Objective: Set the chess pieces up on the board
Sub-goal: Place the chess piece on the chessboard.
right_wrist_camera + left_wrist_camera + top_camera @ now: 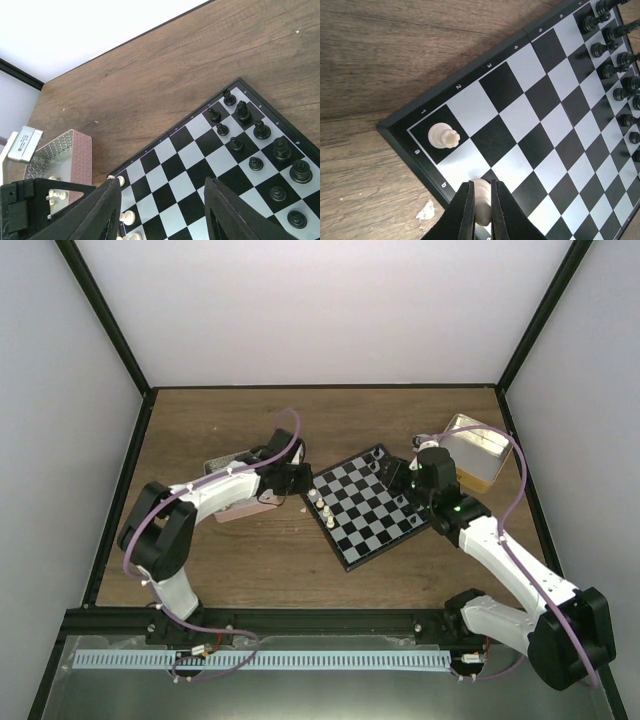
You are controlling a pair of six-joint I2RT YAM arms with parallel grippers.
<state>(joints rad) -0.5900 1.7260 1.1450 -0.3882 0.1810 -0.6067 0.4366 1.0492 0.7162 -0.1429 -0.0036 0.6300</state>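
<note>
The board lies tilted mid-table, also in the left wrist view and right wrist view. Black pieces stand along its far right edge. A cream-white rook stands on the corner square; other white pieces stand on the board's left edge. My left gripper is shut on a cream-white piece, held over the board's edge near the rook. My right gripper is open and empty above the board's right side.
A pink-sided tin with white pieces inside stands left of the board, behind the left arm. A yellow metal tin stands at the back right. Black frame posts and pale walls enclose the wooden table.
</note>
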